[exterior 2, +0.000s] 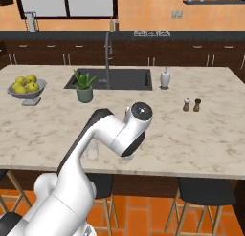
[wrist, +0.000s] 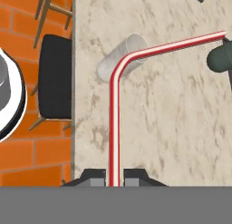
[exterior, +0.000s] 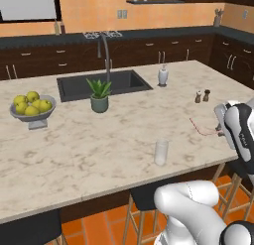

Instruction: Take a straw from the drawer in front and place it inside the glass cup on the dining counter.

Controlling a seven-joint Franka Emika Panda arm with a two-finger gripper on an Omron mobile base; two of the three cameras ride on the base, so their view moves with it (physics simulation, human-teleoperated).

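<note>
The straw is pinched at its lower end between the pressed-together fingers of the gripper, its shaft running straight ahead, then bent off to the right. The glass cup is seen ahead, slightly left of the bend, on the table. The straw is judged very light, thin, easily crushed and slippery; a gentle hold low on the straight shaft is advised.

You won't find any text to read here except a small brand name, what looks like "Panda", on the robot arm's black part — no labels, brand names, numbers or signs stand on anything else in these views, not even on the small bottle by the sink — nothing legible anywhere else.
</note>
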